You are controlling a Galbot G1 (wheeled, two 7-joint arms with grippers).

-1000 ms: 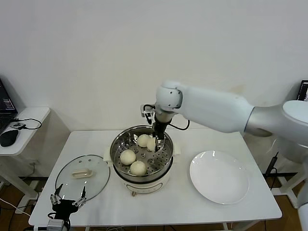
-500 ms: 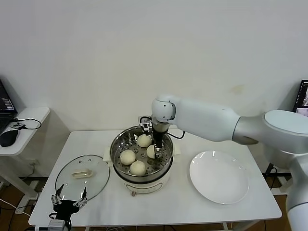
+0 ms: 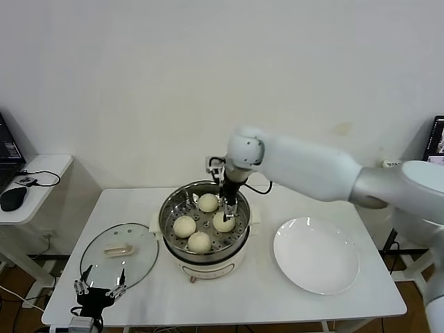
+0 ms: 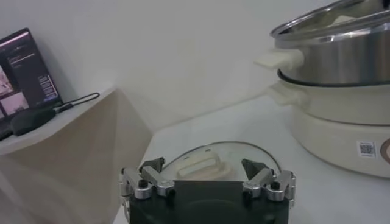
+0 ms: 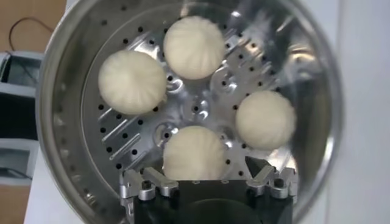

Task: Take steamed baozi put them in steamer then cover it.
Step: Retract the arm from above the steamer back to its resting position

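Several cream-white baozi lie on the perforated floor of the steel steamer (image 3: 166,212), which stands on its cream pot base at the table's middle. My right gripper (image 3: 227,205) hangs open just above the rightmost baozi (image 3: 223,222), holding nothing. In the right wrist view that baozi (image 5: 194,152) sits below the spread fingers of the right gripper (image 5: 201,174), apart from them, inside the steamer (image 5: 56,122). The glass cover (image 3: 132,262) lies flat on the table to the steamer's left. My left gripper (image 3: 98,290) waits open at the table's front-left edge, just short of the cover (image 4: 234,152).
An empty white plate (image 3: 316,256) lies right of the steamer. A side desk with a mouse (image 3: 11,198) and cable stands at the far left. In the left wrist view the steamer (image 4: 341,58) rises beyond the cover, and a laptop (image 4: 27,67) is on the side desk.
My right gripper lowered a baozi into the steamer, opened, let it go and rose slightly. The left arm has not moved.
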